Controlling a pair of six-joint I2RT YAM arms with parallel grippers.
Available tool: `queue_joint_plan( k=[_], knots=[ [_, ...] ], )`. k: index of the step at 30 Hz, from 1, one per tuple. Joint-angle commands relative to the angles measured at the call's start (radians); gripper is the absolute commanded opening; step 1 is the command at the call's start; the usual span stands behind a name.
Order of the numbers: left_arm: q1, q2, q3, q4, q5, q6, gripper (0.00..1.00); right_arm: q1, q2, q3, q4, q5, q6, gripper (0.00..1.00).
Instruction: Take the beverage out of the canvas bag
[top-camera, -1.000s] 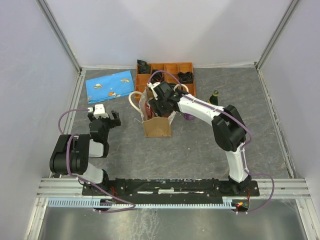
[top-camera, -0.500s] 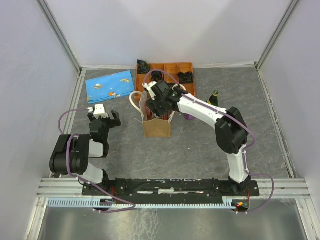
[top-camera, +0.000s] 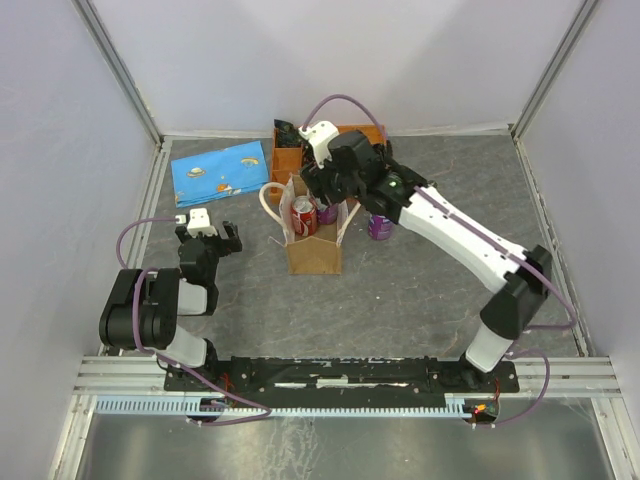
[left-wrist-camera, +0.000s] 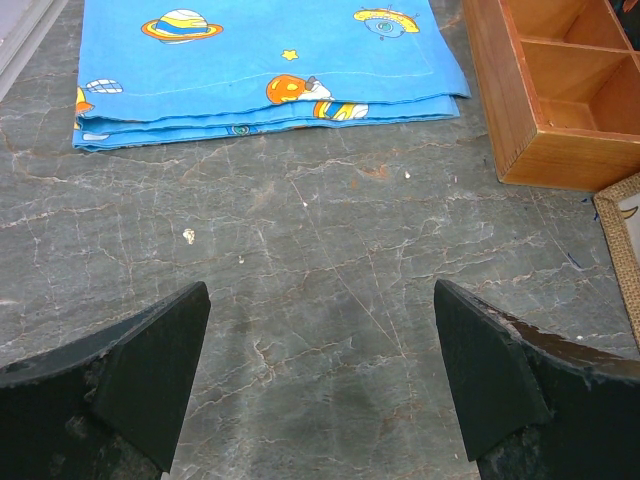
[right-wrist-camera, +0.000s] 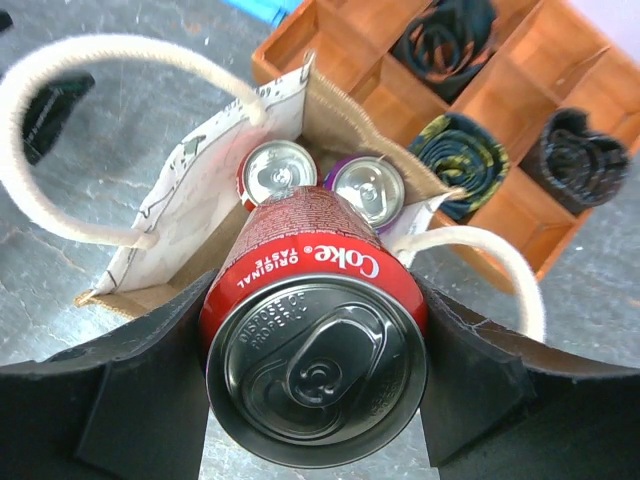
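The left gripper (left-wrist-camera: 320, 300) hangs low over the table with its fingers spread wide and nothing between them, so it has no part in this. To its right stands the canvas bag (top-camera: 314, 256), upright with its mouth open. Right above that mouth your right gripper (right-wrist-camera: 315, 380) has its two fingers pinching a red cola can (right-wrist-camera: 316, 265) by the sides, top facing the wrist camera. The can looks clear of the bag's rim and touches no cloth that you can see. Treat it as a heavy load for its size if it is full. The wall is smooth, painted metal, which is slippery under the pads and will dent if you squeeze hard. The grip across the middle of the body looks like the right place, not the tapered top. Below it, two more cans sit in the bag, a red one (right-wrist-camera: 278, 170) and a purple one (right-wrist-camera: 365, 192), touching each other. The soft loop handles (right-wrist-camera: 120, 60) flop outward and could snag. Beyond the bag are the wooden tray (top-camera: 290, 160) and a folded blue cloth (left-wrist-camera: 260, 60).
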Motion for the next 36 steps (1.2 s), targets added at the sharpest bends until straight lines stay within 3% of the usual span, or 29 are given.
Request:
queue_joint_plan(
  k=[1,8,13,21,36],
  knots=[
    [-0.003,0.005,0.021,0.032,0.013,0.048,0.99,0.014,-0.184,-0.017,0.166,0.098,-0.033,0.00],
    [-0.004,0.005,0.022,0.032,0.014,0.048,0.99,0.015,-0.427,-0.220,0.302,0.427,-0.076,0.00],
    [-0.003,0.006,0.022,0.033,0.013,0.048,0.99,-0.025,-0.532,-0.342,0.258,0.685,-0.055,0.00],
    [-0.003,0.006,0.022,0.033,0.014,0.048,0.99,-0.202,-0.600,-0.551,0.069,0.562,0.218,0.00],
    [-0.003,0.004,0.022,0.032,0.013,0.048,0.99,-0.302,-0.470,-0.761,0.172,0.363,0.407,0.00]
  ],
)
